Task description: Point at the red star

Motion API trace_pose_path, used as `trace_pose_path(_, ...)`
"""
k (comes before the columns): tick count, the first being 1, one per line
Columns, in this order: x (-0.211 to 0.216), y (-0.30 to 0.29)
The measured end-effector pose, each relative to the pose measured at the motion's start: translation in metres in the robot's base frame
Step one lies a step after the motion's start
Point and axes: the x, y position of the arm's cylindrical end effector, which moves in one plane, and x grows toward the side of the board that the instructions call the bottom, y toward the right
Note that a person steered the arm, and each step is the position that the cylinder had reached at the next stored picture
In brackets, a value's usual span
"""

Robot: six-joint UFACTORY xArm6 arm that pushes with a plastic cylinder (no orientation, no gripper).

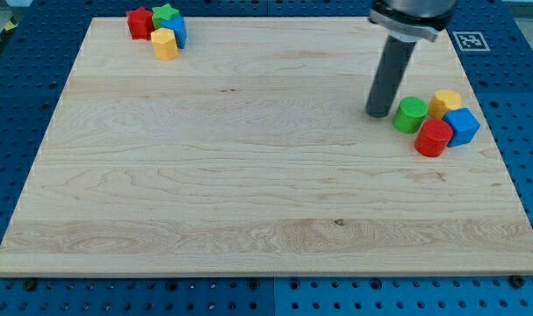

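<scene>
While the red star (140, 22) is grouped with other blocks at eleven o'clock on the board (248, 175), my tip (377, 113) is set at two o'clock, just beside the green cylinder (411, 115); no pincer is fitted.

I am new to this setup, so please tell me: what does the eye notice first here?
First, my tip, the end of a dark rod, rests on the wooden board just left of the green block in the right cluster. The red star sits far away, in the cluster at the view's top left.
</scene>
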Motion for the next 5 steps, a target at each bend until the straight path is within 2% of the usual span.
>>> trace_pose_path(2, 0.000, -0.143)
trace_pose_path(3, 0.000, -0.190)
trace_pose_path(5, -0.006, -0.205)
